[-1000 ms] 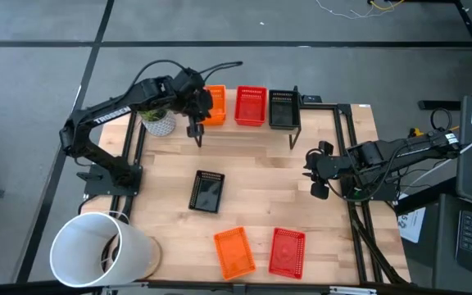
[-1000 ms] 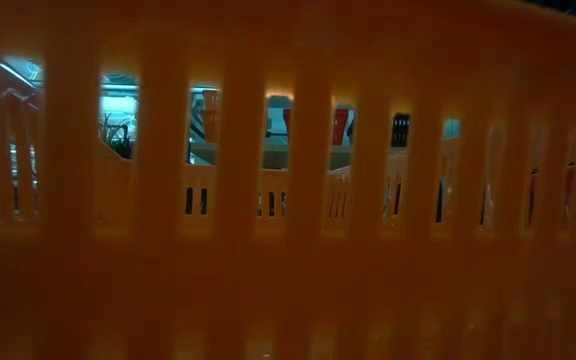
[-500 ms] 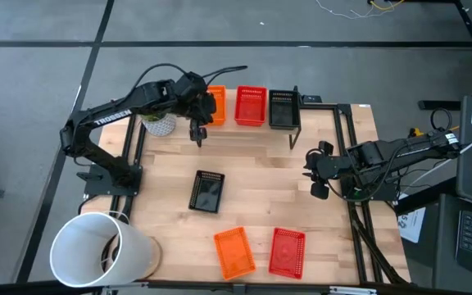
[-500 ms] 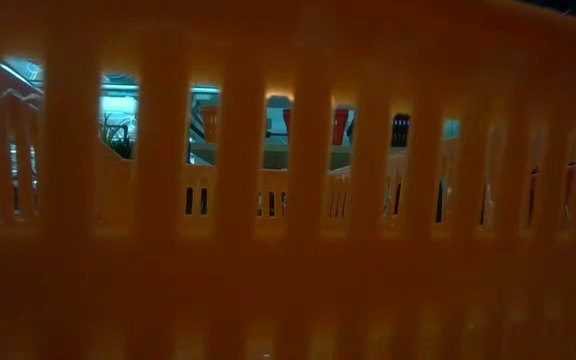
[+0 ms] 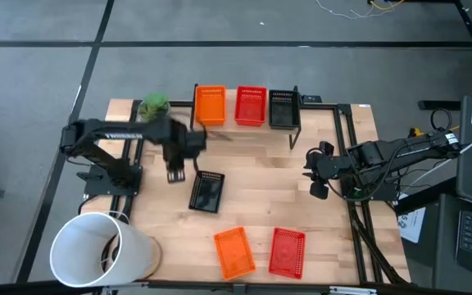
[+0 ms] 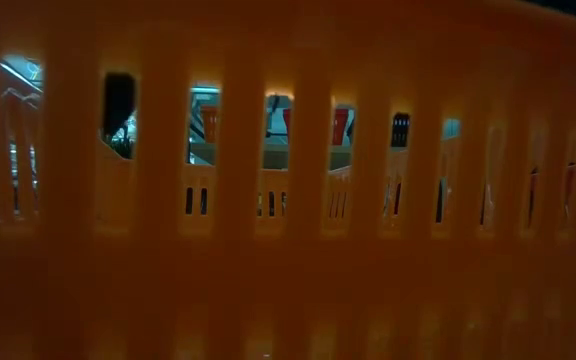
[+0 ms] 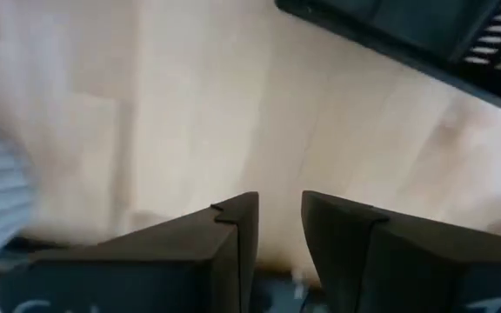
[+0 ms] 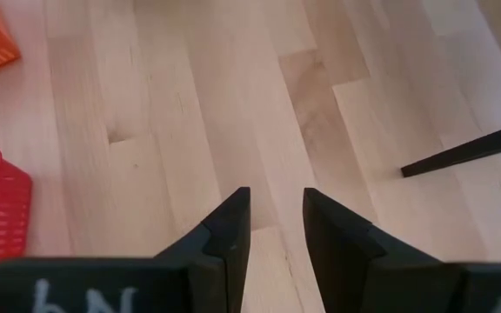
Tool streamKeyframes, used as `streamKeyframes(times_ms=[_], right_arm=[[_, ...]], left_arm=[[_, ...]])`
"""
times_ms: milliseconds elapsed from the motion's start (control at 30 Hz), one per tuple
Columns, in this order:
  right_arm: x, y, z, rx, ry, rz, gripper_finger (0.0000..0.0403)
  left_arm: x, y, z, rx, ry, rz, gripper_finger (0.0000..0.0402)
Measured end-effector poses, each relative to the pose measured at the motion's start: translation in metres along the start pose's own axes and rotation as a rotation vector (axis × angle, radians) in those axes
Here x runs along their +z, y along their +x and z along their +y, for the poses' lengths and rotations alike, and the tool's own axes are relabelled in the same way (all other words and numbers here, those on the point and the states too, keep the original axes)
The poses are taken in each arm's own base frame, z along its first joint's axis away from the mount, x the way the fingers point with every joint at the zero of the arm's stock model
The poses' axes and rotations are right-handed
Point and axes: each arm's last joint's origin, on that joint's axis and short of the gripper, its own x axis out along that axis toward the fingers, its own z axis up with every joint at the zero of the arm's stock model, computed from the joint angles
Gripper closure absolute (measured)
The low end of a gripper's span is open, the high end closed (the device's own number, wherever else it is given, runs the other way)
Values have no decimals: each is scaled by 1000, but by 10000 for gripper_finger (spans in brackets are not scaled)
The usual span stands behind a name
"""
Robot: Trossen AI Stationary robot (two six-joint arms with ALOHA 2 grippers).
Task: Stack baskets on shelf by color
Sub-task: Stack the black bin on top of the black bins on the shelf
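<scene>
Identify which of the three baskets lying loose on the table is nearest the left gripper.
The black basket, mid-table just beside the left gripper. The loose orange basket and red basket lie side by side far off at the table's front edge.

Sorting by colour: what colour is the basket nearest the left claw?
Black basket, clearest in the high view, beside the left claw.

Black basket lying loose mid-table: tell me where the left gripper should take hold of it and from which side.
Judging by its pose, grip a long side wall of the black basket, coming straight down. It lies flat and open side up, so the thin rim is exposed. The left gripper hovers just to its left, fingers slightly apart and empty.
</scene>
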Motion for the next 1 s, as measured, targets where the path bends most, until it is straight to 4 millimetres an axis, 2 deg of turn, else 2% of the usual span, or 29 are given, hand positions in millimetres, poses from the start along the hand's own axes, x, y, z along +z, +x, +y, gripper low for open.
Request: streamKeyframes(times_ms=[100, 200, 333, 400, 433, 467, 533, 667, 767, 867, 933, 1000], right_arm=[[0, 0, 0, 0, 5, 0, 296], [0, 0, 0, 0, 0, 0, 296], [0, 0, 0, 0, 4, -1, 296], [1, 0, 0, 2, 4, -7, 296], [1, 0, 0, 5, 6, -13, 296], [1, 0, 1, 6, 8, -15, 296], [2, 0, 1, 7, 17, -16, 296], [1, 0, 1, 18, 57, -10, 296], [1, 0, 1, 23, 58, -8, 296], [1, 0, 1, 23, 57, -8, 296], [1, 0, 1, 23, 57, -8, 296], [1, 0, 1, 23, 56, -7, 296]], left_arm=[[2, 44, -21, -28, 18, -44, 319], [12, 61, -44, -68, 75, -210, 322], [52, 48, -76, -96, 158, -680, 332], [68, 29, -88, -51, 175, -882, 338], [71, 17, -93, -29, 197, -925, 341], [71, 9, -96, -8, 225, -914, 344], [60, -1, -97, 28, 270, -749, 349], [23, 3, -92, 103, 188, -324, 358], [-2, 24, -87, 126, 107, -89, 362], [-18, 52, -89, 94, 76, 6, 365], [-24, 75, -91, 58, 73, -9, 367], [-16, 97, -96, -32, 85, -146, 371]])
